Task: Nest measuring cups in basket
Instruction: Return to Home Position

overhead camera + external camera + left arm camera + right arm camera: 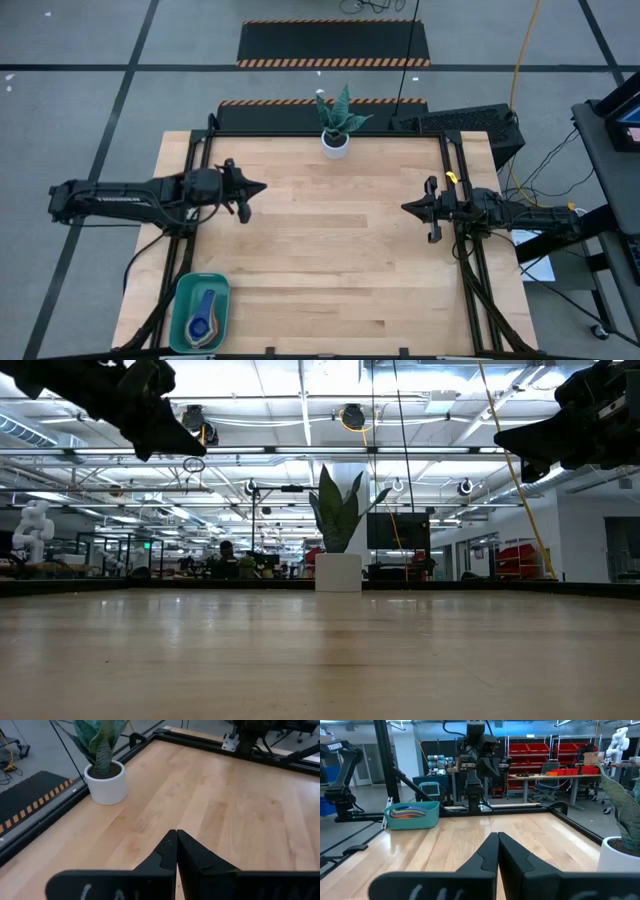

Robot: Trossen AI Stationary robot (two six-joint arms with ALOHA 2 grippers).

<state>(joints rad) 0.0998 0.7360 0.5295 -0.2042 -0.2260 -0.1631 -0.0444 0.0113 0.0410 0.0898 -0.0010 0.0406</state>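
The teal basket [200,311] sits at the table's near left corner and holds the nested measuring cups [203,318], their flat handles stacked; it also shows in the right wrist view [412,816] with the cups' coloured rims [409,810] above its wall. My left gripper [262,187] hangs shut and empty above the table's left side. My right gripper [404,207] hangs shut and empty above the right side. Both are far from the basket.
A white pot with a green plant [337,122] stands at the middle of the far edge; it also shows in the left wrist view [105,781]. Bare wood [340,260] lies between the arms. Black frame rails [452,150] run along the table's sides.
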